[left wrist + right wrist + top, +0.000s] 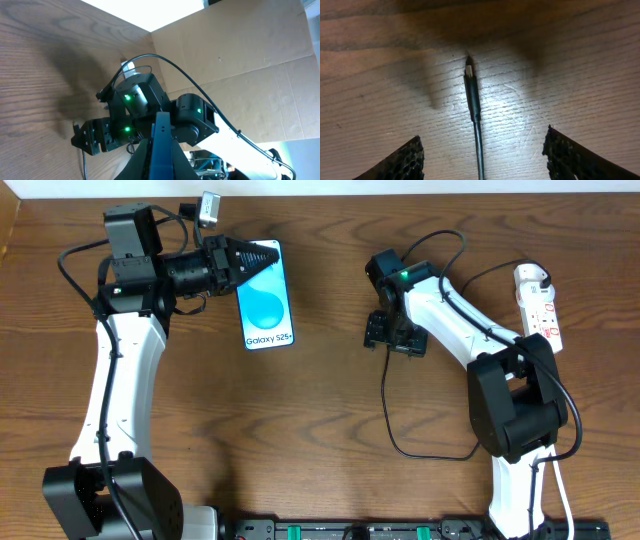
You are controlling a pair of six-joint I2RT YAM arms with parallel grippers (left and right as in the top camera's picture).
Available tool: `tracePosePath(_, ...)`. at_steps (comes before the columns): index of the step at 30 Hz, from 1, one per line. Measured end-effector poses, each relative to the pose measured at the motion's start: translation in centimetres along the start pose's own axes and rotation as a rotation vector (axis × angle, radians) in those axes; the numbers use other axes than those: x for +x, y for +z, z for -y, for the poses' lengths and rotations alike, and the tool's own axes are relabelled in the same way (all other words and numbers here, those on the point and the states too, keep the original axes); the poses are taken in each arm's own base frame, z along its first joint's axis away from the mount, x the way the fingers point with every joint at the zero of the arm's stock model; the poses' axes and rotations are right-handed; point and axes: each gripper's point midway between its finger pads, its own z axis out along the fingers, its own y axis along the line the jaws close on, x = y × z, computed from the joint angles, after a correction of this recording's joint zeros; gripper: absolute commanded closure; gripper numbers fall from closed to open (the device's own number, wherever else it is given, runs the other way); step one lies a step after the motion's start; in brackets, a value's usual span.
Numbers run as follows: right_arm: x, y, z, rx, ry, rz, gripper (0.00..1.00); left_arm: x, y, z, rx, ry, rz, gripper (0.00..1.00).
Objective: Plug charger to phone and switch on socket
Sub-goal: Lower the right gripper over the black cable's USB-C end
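Note:
The phone (270, 310) is held up above the table, its cyan screen up, left of centre. My left gripper (252, 258) is shut on its far end; in the left wrist view the phone (162, 131) shows edge-on between the fingers (161, 167). The charger's black cable (386, 395) loops across the table. Its plug tip (469, 67) lies on the wood, pointing away. My right gripper (385, 332) is open low over it, and its fingers (482, 157) stand either side of the cable (476, 115) without touching. The socket (541, 308) lies at the far right with the white adapter head (531, 278) at its far end.
A small grey-and-white camera sits on the left arm's wrist. Cardboard walls (240, 55) stand beyond the table. The right arm (150, 115) shows in the left wrist view, facing the phone.

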Motion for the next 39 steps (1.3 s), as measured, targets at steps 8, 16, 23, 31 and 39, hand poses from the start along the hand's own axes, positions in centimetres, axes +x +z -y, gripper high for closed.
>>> tracePosePath(8,0.2,1.2,0.2,0.021,0.011,-0.022,0.4,0.0,0.0,0.0,0.0,0.002,0.0,0.93)
tracePosePath(16,0.5,2.5,0.5,0.04,0.014,-0.051,0.42,0.0,0.0,0.0,0.0,0.002,0.0,0.92)
tracePosePath(23,0.4,2.5,0.3,0.036,0.026,-0.045,0.46,0.0,0.0,0.0,0.0,0.001,0.0,0.92)
tracePosePath(31,-0.7,2.5,-0.3,0.013,0.032,0.001,0.56,0.0,0.0,0.0,-0.002,0.001,0.001,0.93)
tracePosePath(39,-0.9,2.5,-0.1,0.023,0.039,0.01,0.68,0.0,0.0,-0.1,-0.003,0.001,0.002,0.93)
